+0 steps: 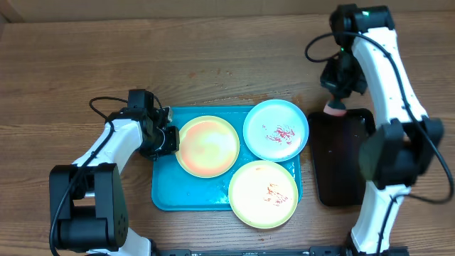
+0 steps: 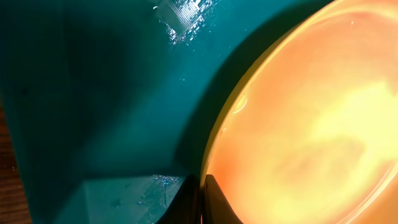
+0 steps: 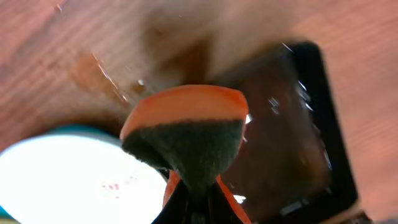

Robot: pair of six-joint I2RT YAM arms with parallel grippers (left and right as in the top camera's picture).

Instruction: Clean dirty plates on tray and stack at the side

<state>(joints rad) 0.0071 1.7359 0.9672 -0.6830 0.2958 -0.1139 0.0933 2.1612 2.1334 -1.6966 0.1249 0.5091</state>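
Note:
Three plates lie on the turquoise tray (image 1: 165,188): a yellow-green plate (image 1: 207,146) at the left, a light blue plate (image 1: 276,129) with red smears at the back right, and a second yellow-green plate (image 1: 264,193) with red smears at the front right, overhanging the tray's edge. My left gripper (image 1: 169,139) is shut on the left rim of the first yellow-green plate (image 2: 311,124), one finger on each side of the rim (image 2: 202,199). My right gripper (image 1: 336,96) is shut on an orange sponge (image 3: 186,134) with a dark scrub face, held above the black tray's far end.
A black rectangular tray (image 1: 341,156) lies right of the turquoise tray, wet-looking in the right wrist view (image 3: 292,124). Wooden table (image 1: 213,57) stretches behind and to the left. Both arm bases stand at the front edge.

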